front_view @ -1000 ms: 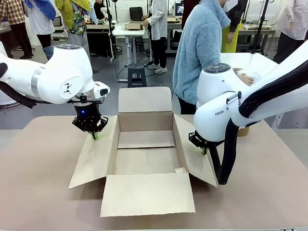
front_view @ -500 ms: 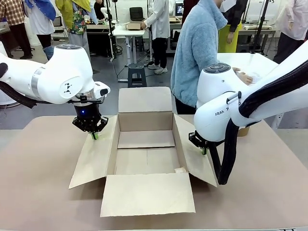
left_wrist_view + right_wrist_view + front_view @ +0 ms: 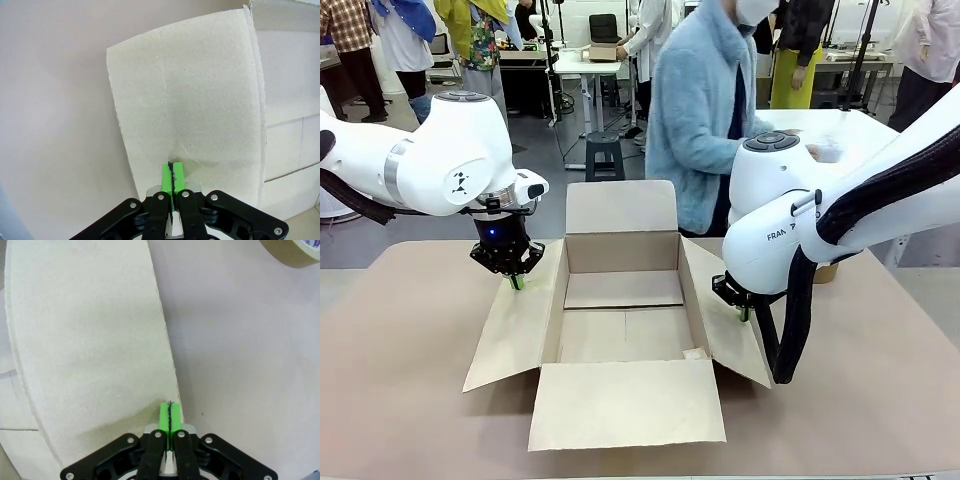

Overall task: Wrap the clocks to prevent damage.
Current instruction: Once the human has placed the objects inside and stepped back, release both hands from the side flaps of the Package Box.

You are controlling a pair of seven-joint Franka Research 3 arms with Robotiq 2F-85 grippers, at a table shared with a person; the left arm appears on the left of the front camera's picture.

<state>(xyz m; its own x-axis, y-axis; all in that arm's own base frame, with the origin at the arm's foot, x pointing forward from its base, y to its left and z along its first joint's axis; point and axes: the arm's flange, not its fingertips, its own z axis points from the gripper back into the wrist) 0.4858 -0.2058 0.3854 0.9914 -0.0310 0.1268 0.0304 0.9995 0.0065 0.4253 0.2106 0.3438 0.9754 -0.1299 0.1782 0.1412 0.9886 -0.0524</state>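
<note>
Jaws pressed together, both — left gripper (image 3: 517,283) tip dents matte cardboard flap (image 3: 190,100); right gripper (image 3: 744,314) at opposite flap (image 3: 85,340) edge.

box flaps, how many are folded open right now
4: far flap standing upright, left flap sloping outward, right flap sloping outward, near flap lying toward the camera.

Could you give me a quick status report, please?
Left claw shut, tip on left flap. Right claw shut, tip on right flap. Box open, flaps spread. Person at far side, clear of box.
</note>
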